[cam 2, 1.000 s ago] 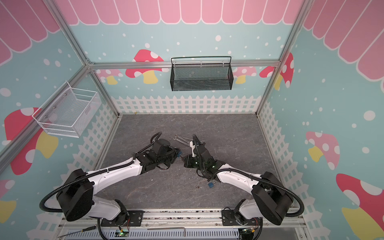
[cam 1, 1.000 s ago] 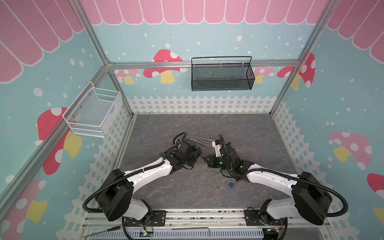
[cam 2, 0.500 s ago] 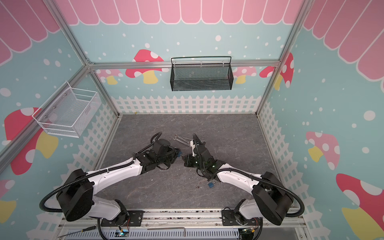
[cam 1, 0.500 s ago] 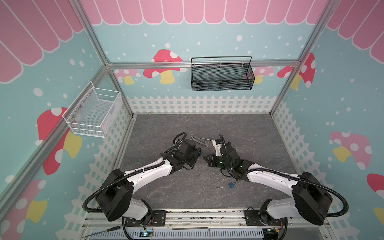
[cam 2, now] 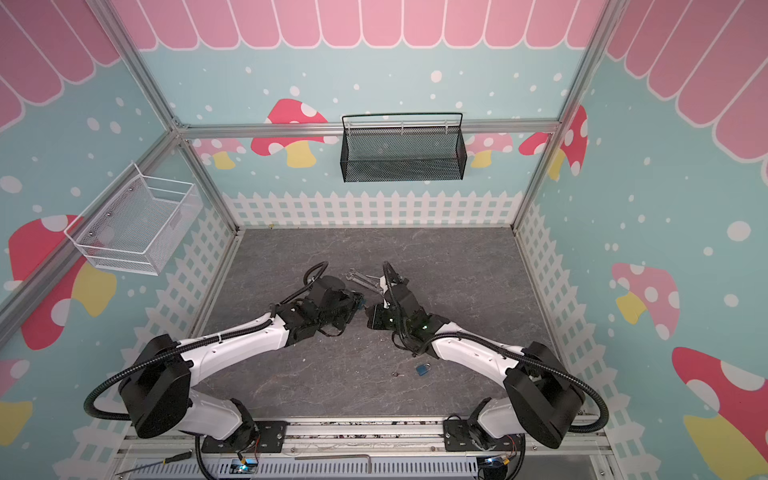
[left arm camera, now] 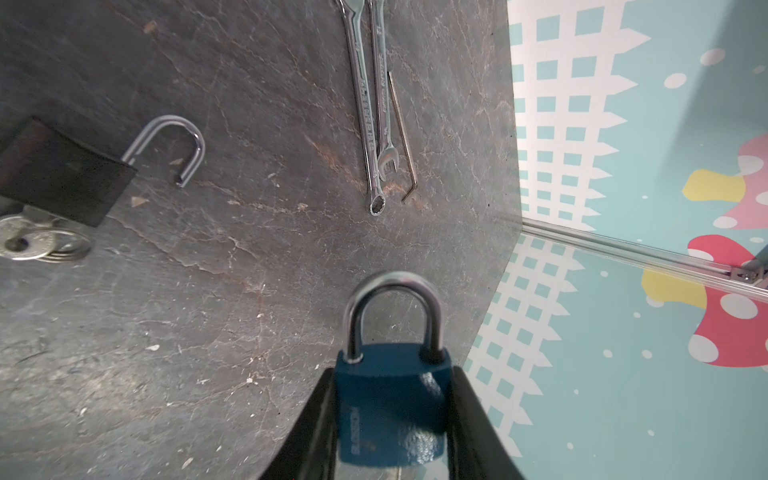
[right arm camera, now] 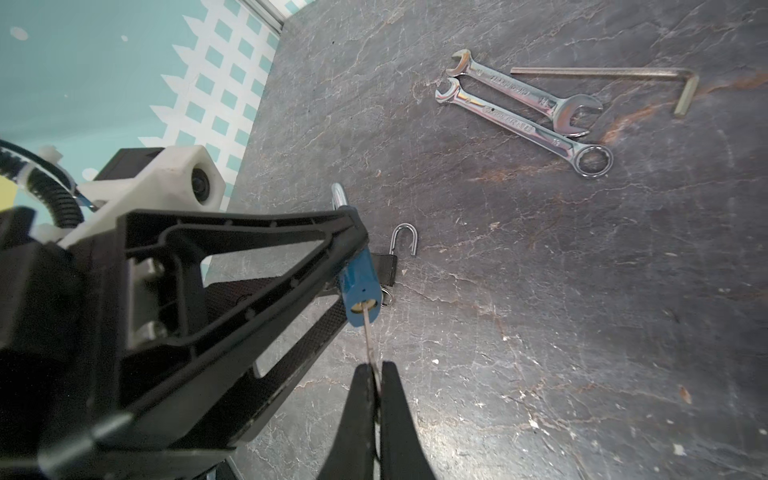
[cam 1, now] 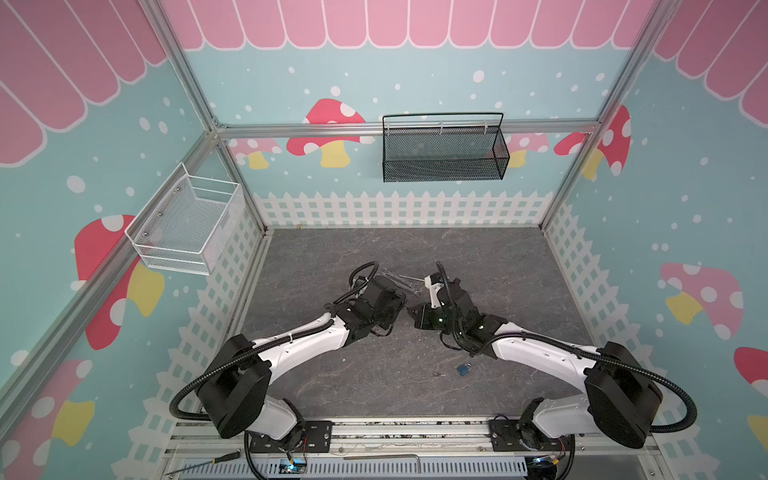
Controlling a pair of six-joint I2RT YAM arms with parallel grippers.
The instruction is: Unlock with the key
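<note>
Left wrist view: a blue padlock (left arm camera: 386,419) is seen clamped between the 2 fingers of the left gripper (left arm camera: 390,384). Its shackle (left arm camera: 392,299) is pointed away from the wrist, and both shackle legs are seated in the body. From the right wrist view, a key (right arm camera: 369,332) is seen pinched by its head between the tightly closed fingers of the right gripper (right arm camera: 375,371). Its thin blade is held straight at the brass keyway on the padlock's underside, where the tip is met. How deep it is inserted cannot be told. The padlock is held off the grey table (cam 1: 478,266), near the table's middle, where the 2 grippers are seen tip to tip in both top views. On the table beyond, a black padlock (left arm camera: 62,174) is laid flat with its shackle swung open and a bunch of keys (left arm camera: 37,245) at its base. Farther off, 2 wrenches (left arm camera: 365,104) are laid side by side, touching, with a hex key (left arm camera: 403,133) just beside them. A loose blue padlock (cam 1: 464,369) is seen lying on the table beside the right arm, nearer the robot's base and well apart from both grippers.
</note>
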